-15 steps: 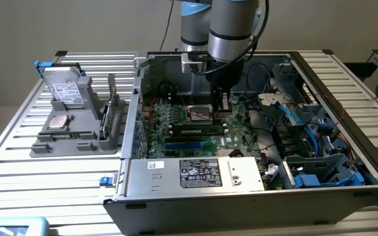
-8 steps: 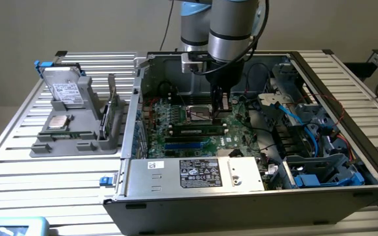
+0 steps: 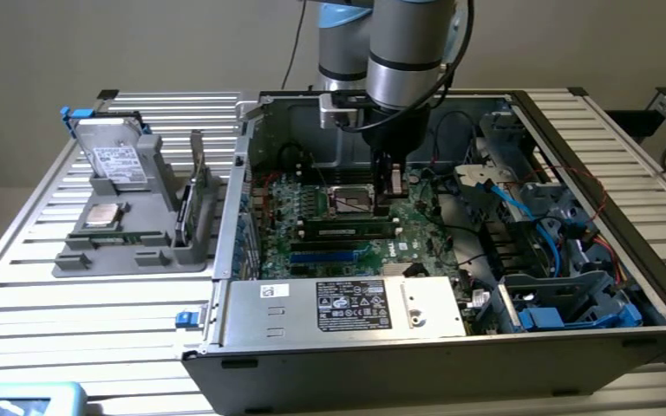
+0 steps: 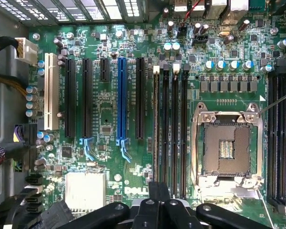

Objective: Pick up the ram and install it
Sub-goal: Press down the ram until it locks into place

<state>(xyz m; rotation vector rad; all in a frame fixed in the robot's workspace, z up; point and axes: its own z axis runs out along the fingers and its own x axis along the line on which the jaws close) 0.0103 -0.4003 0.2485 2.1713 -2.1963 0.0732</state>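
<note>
Though closed, tool (image 4: 159,192) beside white DELL lettering (image 4: 136,191)

The ram (image 3: 345,230), a long thin stick with dark chips and a small white label, stands on edge in a slot of the motherboard (image 3: 310,204), near the open processor socket (image 3: 352,201).

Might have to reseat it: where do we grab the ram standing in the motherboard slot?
Pinch the ram mid-length at its top edge, across the two flat faces, coming straight down. It stands on edge in the slot, so only that upper edge looks free.
</note>
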